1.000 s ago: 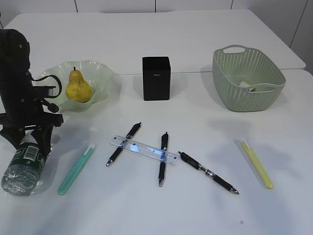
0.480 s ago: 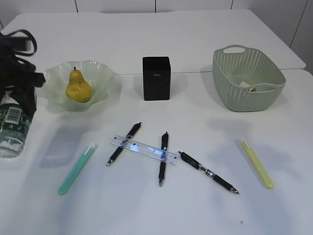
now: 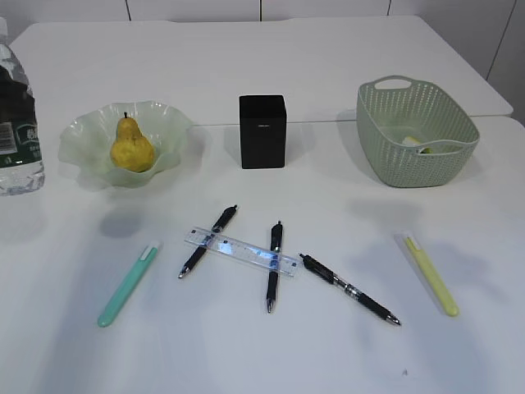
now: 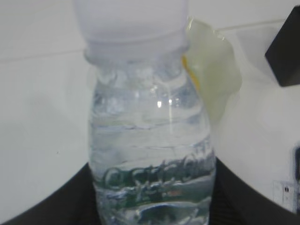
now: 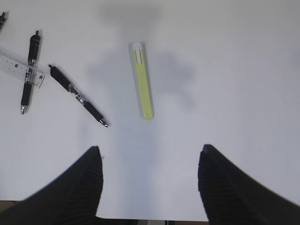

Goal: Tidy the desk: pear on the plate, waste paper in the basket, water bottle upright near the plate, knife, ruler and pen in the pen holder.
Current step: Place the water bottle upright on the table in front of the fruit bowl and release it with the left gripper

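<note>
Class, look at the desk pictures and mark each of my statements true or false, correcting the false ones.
1. The pear lies in the basket. False: it sits on the green plate.
2. The clear ruler rests across two black pens. True.
3. The pen holder stands between plate and basket. True.
4. The water bottle lies flat beside the pens. False: it is upright at the far left, left of the plate, and the left claw grips it.
5. The right claw holds the yellow pen. False: it is open above the desk, holding nothing.
</note>
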Tool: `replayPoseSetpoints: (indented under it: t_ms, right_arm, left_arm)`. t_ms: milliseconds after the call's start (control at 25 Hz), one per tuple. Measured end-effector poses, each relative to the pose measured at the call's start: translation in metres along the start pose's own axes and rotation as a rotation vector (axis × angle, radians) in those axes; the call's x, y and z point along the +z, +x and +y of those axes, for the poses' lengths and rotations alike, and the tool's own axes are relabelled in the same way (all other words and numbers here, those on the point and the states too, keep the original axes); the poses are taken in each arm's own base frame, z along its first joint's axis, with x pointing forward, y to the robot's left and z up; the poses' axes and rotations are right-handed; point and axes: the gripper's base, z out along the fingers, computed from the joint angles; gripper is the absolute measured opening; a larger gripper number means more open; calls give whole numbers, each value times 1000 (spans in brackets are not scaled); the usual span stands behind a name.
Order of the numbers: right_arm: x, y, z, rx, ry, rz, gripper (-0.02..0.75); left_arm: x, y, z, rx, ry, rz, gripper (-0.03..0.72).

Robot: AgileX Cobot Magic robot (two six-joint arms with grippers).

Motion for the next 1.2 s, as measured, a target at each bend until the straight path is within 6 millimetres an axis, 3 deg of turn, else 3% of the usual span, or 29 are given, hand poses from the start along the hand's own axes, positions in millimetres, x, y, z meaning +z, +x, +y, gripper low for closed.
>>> replayPoseSetpoints:
  t_ms: [240,400,680,1200]
  right_arm:
    - [0,0,0,-14,-2,0,502]
    - [0,0,0,-30,-2,0,502]
    - [0,0,0,-42,-2,0,502]
    - [0,0,0,-48,-2,0,502]
  left_arm:
    - [16,59,-2,6,56,-276,368]
    - [33,79,-3,4,87,-424,368]
    - [70,98,-5,-7,113,-558,368]
    - [94,105,1,-61,58,-526,369]
